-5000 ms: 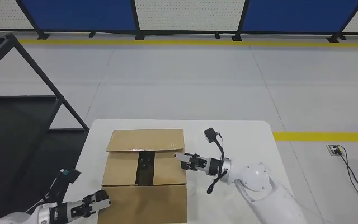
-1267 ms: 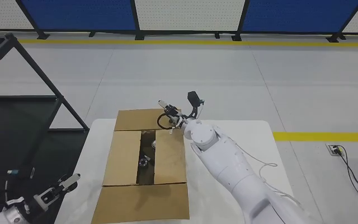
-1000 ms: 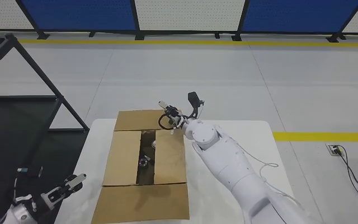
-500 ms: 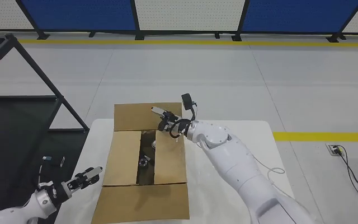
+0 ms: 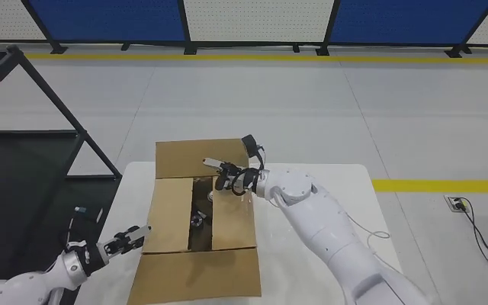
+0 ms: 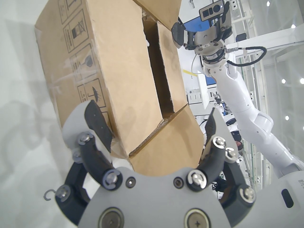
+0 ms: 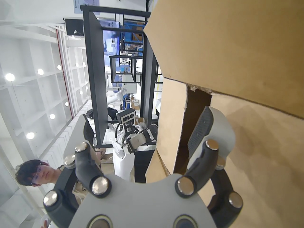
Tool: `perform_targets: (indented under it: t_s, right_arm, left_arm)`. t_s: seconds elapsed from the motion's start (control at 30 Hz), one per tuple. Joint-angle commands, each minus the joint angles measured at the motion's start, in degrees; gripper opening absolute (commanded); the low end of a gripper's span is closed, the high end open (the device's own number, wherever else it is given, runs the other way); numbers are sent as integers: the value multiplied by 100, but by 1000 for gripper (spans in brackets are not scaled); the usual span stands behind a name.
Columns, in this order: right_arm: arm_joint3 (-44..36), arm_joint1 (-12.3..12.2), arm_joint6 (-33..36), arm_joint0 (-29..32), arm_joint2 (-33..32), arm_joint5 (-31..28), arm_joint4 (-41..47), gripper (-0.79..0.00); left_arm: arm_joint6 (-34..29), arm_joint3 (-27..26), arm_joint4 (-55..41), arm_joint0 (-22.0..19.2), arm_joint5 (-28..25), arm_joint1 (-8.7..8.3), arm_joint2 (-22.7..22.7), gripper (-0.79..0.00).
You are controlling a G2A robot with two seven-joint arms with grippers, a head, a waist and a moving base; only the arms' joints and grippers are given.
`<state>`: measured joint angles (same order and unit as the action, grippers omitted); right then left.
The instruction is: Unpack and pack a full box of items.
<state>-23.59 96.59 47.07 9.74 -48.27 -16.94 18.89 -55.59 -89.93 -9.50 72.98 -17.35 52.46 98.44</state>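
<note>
nearest in, the left gripper [image 6: 153, 117] hung low over the bench [image 5: 126, 202] at the near left corner of the box [image 6: 114, 60], fingers [image 6: 97, 119] spread wide and gripping nothing. that corner sat just ahead of them, one pad close beside the side wall, though i couldn't tell whether it touched. my read was that it was parked there to steady the carton or to take a flap. next out, the near flap [image 5: 194, 278] was folded outward toward the robot, already out of the way. past it, the two inner flaps [image 5: 169, 217] lay almost flat across the top, a dark slot left between them. down in that slot sat the items [image 5: 197, 221], too dim to name, so nothing looked unpacked yet. at the slot's far end was the right gripper [image 5: 212, 173], fingers released and holding nothing, with an inner flap's edge just beside them. it looked placed to lift that flap and open the top. farthest off, the far flap [image 5: 191, 156] stood folded back, clear of the opening.
</note>
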Motion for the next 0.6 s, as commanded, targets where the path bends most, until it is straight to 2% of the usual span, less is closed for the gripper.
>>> perform_targets:
  t_s: [0.0,0.13,0.3,0.57]
  right_arm:
    - [-258,-13,89,81,39,39,-145,0]
    - [-735,-16,202,185,217,304,-614,0]
    - [-1108,27,219,258,419,836,-1025,0]
    - [-972,197,212,219,687,1443,-1305,0]
  left_arm:
    - [18,-2,-19,-4,3,-3,-15,0]
    - [221,-18,-98,76,-28,-14,143,0]
    - [485,-49,-449,415,-78,-38,681,0]
    - [629,-367,-585,1181,-314,-51,1357,0]
